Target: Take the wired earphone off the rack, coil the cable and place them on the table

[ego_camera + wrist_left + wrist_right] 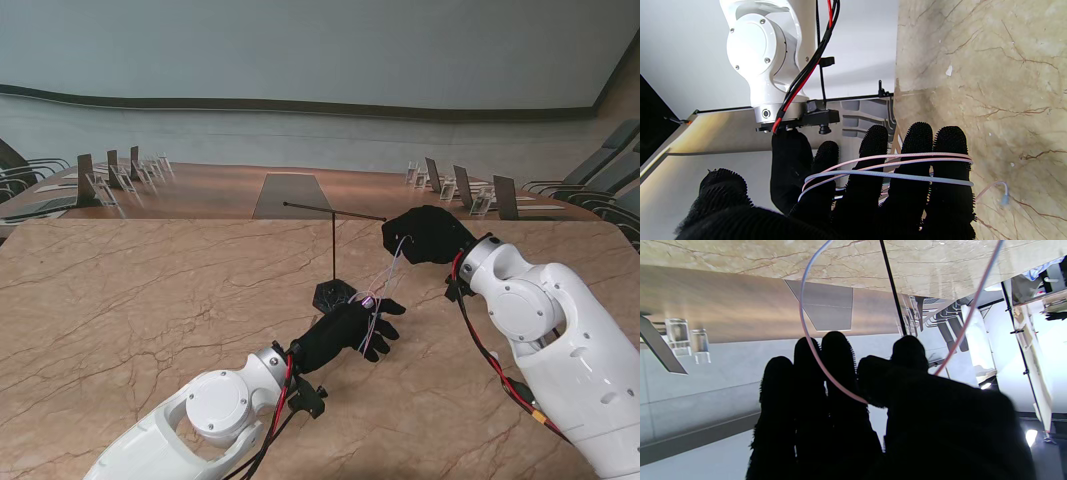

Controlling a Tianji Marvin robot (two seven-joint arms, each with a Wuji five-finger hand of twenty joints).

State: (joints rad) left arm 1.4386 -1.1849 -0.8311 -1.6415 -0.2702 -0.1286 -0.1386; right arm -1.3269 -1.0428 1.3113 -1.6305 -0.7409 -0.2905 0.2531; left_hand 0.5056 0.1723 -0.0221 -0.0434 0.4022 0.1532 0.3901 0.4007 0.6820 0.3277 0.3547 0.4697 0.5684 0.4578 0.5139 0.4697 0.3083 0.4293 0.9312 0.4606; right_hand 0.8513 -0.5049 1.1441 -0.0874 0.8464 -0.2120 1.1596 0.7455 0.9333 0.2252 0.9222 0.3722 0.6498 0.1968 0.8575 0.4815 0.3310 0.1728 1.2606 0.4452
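Earphone cable strung between two gloved hands

Stand view: the rack [333, 290] — a thin black pole with a crossbar on a dark base — stands near the middle of the marble table [120, 300]. The left hand [350, 330] lies just beside that base, on the side nearer to me, fingers extended with pale loops of the earphone cable [385, 285] wound around them. From there the cable runs up and to the right, its long axis slanting toward the far right corner, into the right hand [428, 235], which is raised beside the crossbar's right end and clenched on the strand.

Left wrist view: several pink-and-blue turns of cable [887, 165] cross four extended fingers [917, 140], so the left hand [853, 200] carries the coil rather than gripping it. A loose end with a small blue tip [1004, 199] hangs beside the outermost finger over the marble — whether it touches the surface I cannot tell.

Right wrist view: the right hand [873, 413] pinches the cable [813, 350] between thumb and fingers; two strands arc away from the pinch toward the table.
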